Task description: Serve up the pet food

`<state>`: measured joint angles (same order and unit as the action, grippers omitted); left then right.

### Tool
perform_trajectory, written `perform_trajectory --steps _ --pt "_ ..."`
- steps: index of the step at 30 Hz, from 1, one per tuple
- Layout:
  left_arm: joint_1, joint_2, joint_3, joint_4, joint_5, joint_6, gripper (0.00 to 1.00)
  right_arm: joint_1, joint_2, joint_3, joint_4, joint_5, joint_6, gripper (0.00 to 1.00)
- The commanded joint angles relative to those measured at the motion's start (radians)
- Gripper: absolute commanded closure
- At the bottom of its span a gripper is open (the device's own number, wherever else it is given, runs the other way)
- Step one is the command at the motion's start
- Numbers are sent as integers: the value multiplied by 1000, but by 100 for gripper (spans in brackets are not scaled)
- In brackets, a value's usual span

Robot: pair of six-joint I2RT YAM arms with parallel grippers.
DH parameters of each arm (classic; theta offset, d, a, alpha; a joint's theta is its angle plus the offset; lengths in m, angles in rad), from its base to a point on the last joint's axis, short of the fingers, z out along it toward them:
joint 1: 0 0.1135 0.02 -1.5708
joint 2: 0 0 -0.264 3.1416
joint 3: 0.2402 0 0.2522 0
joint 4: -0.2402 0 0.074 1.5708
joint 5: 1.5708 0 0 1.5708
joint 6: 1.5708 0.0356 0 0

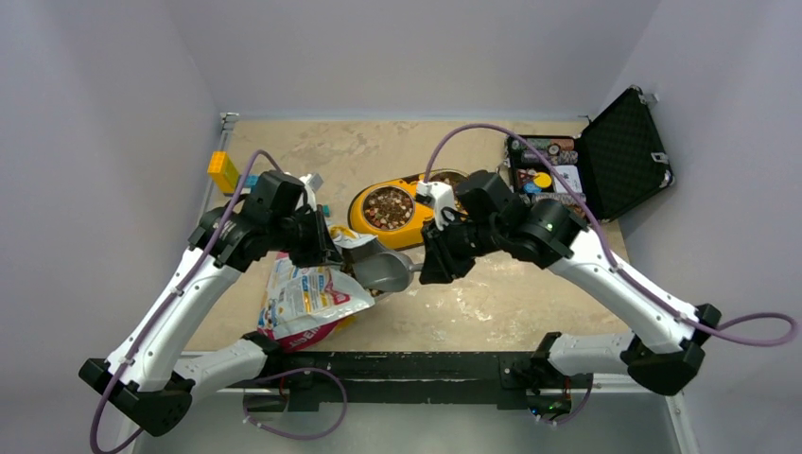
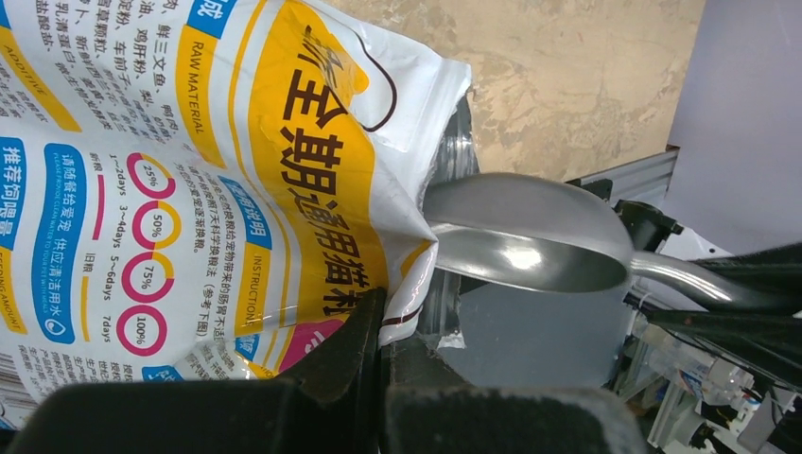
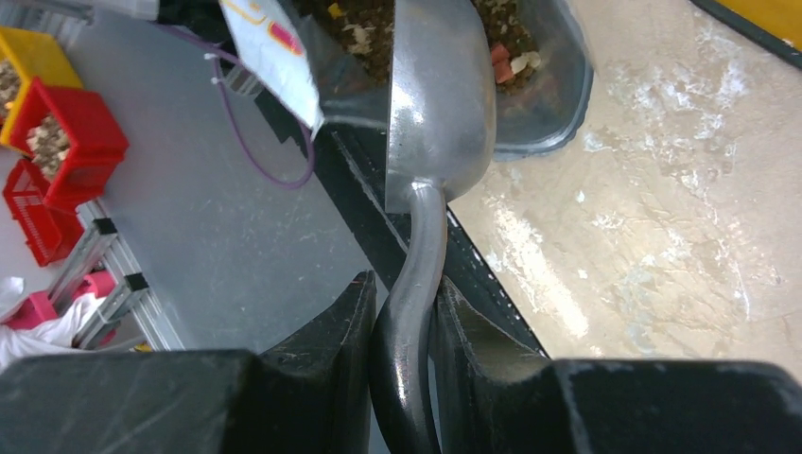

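Right jaws clamp the scoop, left jaws pinch the bag.

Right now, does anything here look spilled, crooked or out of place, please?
Nothing stands out. The left gripper holds the bag open, the scoop in the right gripper sits in its mouth, and pellets show inside the bag, none loose on the table.

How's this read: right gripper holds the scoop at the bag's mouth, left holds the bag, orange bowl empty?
Not empty: the top view shows kibble in the orange bowl. The rest holds: right gripper grips the scoop at the mouth of the bag, which the left gripper holds.
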<state>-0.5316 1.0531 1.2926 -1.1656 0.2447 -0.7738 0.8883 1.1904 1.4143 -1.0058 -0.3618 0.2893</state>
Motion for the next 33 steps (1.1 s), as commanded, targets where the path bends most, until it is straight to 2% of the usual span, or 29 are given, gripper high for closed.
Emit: perform_trajectory --steps 1,5,8,10,14,17,21,24,26,28,30,33 --pt "0 -42 -11 178 163 -37 100 48 184 144 -62 123 51 100" --pt "0 -65 -53 225 211 -83 100 60 365 255 -120 187 116 100" --pt "-1 -90 -106 291 254 -150 100 83 460 368 -240 348 113 100" --pt "-2 -101 -125 321 264 -177 100 89 481 382 -277 417 100 100" --pt "-1 -101 -120 356 263 -207 100 103 527 341 -225 404 91 100" --pt "-2 -100 -111 379 266 -227 100 144 627 387 -158 282 98 100" --pt "-3 -111 -124 398 269 -256 100 181 765 515 35 -23 148 100" --pt "-2 -117 -142 407 267 -280 100 197 867 652 81 -143 178 100" --pt "-4 -125 -129 400 247 -269 100 185 879 657 132 -243 191 100" --pt "-3 -126 -114 392 246 -263 100 170 818 573 242 -340 220 100" --pt "-3 -136 -109 392 241 -265 100 153 729 419 448 -431 273 100" --pt "-3 -158 -111 369 224 -261 100 125 618 240 650 -526 324 100"
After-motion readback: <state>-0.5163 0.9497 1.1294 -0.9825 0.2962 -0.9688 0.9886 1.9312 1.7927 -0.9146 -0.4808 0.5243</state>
